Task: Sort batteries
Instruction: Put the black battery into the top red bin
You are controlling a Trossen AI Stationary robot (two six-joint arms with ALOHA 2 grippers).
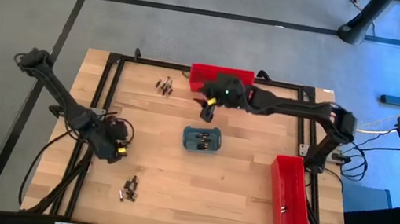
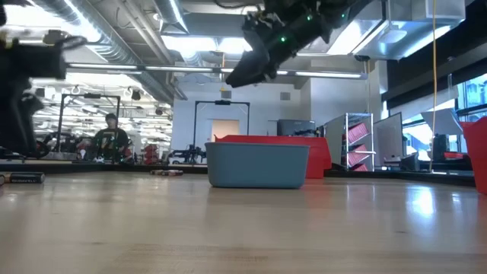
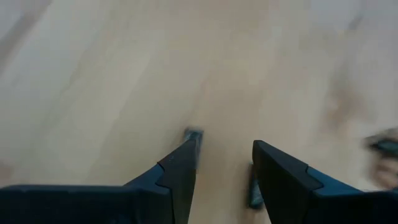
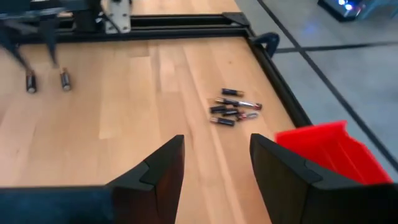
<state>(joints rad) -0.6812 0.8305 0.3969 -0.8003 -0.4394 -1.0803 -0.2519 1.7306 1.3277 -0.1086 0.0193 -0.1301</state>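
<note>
right gripper (image 4: 214, 168) spread, empty | I'm hovering mid-bench | aiming for tiny dark cylindrical batteries (image 4: 233, 107) at 1 o'clock; descending squarely advised

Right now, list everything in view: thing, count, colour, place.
batteries: small pile, dark and silvery, far left of table; a second pile near left; a few in the tray
tray: one, grey-blue, table centre
bins: two, red; one at the far edge, one along the right side
table: one, light wood, black frame
person: one, in the room behind
left gripper: open, empty, low over the table's left side
right gripper: open, empty, raised between far bin and tray
</note>
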